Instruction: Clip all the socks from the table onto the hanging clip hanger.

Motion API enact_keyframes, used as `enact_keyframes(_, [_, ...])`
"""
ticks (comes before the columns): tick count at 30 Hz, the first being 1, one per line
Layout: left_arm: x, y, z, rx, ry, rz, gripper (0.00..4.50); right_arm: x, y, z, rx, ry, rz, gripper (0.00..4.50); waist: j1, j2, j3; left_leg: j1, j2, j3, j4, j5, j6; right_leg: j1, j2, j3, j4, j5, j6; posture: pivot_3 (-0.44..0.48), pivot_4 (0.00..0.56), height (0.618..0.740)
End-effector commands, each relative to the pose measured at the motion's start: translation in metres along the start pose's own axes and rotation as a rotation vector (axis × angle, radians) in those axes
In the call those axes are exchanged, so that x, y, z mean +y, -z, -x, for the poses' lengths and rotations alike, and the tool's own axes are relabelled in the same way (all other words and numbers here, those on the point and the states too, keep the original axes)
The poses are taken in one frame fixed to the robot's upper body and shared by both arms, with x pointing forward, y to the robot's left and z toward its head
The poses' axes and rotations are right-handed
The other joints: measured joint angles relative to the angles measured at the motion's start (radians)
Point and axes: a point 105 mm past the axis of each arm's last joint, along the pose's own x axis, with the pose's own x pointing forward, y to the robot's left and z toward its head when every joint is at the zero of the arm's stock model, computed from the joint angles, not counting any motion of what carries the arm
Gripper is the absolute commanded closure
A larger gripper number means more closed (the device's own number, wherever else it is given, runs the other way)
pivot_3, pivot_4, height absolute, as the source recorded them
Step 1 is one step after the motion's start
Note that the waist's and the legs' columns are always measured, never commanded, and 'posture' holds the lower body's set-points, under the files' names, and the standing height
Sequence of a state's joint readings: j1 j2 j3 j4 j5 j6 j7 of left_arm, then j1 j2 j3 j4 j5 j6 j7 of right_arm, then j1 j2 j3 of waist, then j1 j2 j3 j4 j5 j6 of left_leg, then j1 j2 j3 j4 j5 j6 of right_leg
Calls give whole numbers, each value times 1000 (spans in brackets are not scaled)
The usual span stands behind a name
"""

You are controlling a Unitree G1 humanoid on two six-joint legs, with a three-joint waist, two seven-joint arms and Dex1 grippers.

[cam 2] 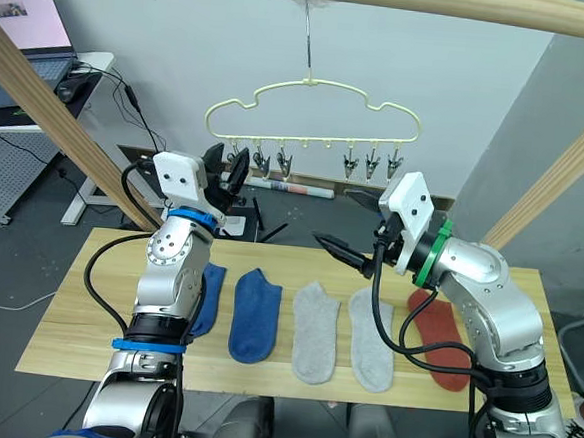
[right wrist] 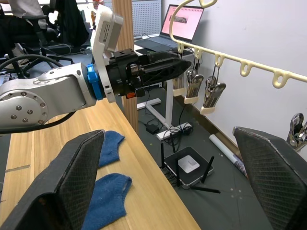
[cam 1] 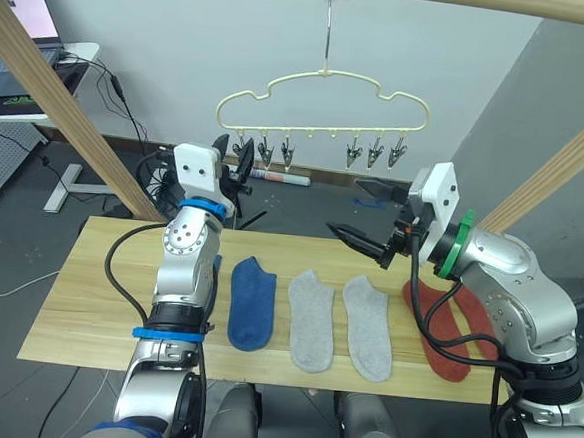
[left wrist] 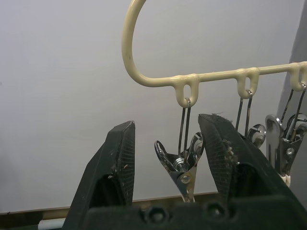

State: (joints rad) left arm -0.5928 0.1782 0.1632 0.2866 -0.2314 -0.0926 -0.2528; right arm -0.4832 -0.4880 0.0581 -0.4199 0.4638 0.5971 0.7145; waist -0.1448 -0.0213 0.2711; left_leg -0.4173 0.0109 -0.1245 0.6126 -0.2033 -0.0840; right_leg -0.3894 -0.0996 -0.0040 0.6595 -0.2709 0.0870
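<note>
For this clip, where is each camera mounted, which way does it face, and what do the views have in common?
Left eye view: on the head, looking forward and down at the table, socks and clip hanger; both arms show.
Right eye view: the head's other eye, same scene, slightly offset.
Left wrist view: on the left wrist, looking along the open left gripper at a silver clip between its jaws.
Right wrist view: on the right wrist, looking between the open right gripper's fingers across to the left arm.
Shared: all four show the hanger.

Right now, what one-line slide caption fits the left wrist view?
Open left pincer brackets the end silver clip of the clip hanger.
</note>
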Motion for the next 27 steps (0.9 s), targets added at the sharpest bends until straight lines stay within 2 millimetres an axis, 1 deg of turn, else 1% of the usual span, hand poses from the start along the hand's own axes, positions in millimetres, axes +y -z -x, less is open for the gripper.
enact_keyframes(1, [-3, -15, -5, -55, 9, 9, 2218, 4, -13, 1, -43, -9, 33, 0, 0, 0, 0, 0, 0, 0, 0, 0, 0, 0, 0, 0, 0, 0, 0, -307, 290, 740])
enact_keyframes(10, [-6, -13, -7, -40, 21, 0, 2218, 1, -14, 1, -45, -1, 36, 0, 0, 0, 0, 0, 0, 0, 0, 0, 0, 0, 0, 0, 0, 0, 0, -311, 289, 740])
enact_keyframes(11, [-6, -13, -7, -41, 21, 0, 2573, 1, -14, 1, -46, 0, 36, 0, 0, 0, 0, 0, 0, 0, 0, 0, 0, 0, 0, 0, 0, 0, 0, -311, 289, 740])
enact_keyframes(13, [-5, -14, -8, -41, 21, -7, 3021, 1, -14, 1, -46, 0, 36, 0, 0, 0, 0, 0, 0, 0, 0, 0, 0, 0, 0, 0, 0, 0, 0, -310, 288, 740])
enact_keyframes(14, [-5, -14, -8, -42, 23, -12, 3375, 1, -14, 1, -46, 1, 37, 0, 0, 0, 0, 0, 0, 0, 0, 0, 0, 0, 0, 0, 0, 0, 0, -310, 288, 740])
enact_keyframes(16, [-5, -16, -9, -47, 24, -20, 3904, 0, -14, 2, -46, 5, 38, 0, 0, 0, 0, 0, 0, 0, 0, 0, 0, 0, 0, 0, 0, 0, 0, -310, 288, 740])
enact_keyframes(18, [-3, -18, -9, -51, 23, -23, 4297, -1, -13, 4, -41, 14, 38, 0, 0, 0, 0, 0, 0, 0, 0, 0, 0, 0, 0, 0, 0, 0, 0, -308, 289, 740])
enact_keyframes(20, [-2, -19, -8, -54, 21, -26, 4493, -4, -10, 9, -23, 38, 41, 0, 0, 0, 0, 0, 0, 0, 0, 0, 0, 0, 0, 0, 0, 0, 0, -308, 289, 740])
enact_keyframes(21, [-1, -20, -8, -56, 21, -28, 4493, -7, -6, 12, -7, 60, 35, 0, 0, 0, 1, 0, 0, 0, 0, 0, 0, 0, 0, 0, 0, 0, 0, -309, 290, 740])
enact_keyframes(23, [-1, -22, -8, -61, 22, -31, 4493, -22, 10, 28, 65, 174, 40, 0, 0, 0, 1, 0, 0, 0, 0, 0, 0, 0, 0, 0, 0, 0, 0, -308, 293, 740])
enact_keyframes(27, [-4, -27, -5, -70, 30, -39, 4493, -47, 53, 76, 218, 431, 2, 0, 7, -2, 3, -1, 0, 0, 0, 0, 0, 0, 0, 0, -1, 0, 0, -305, 305, 740])
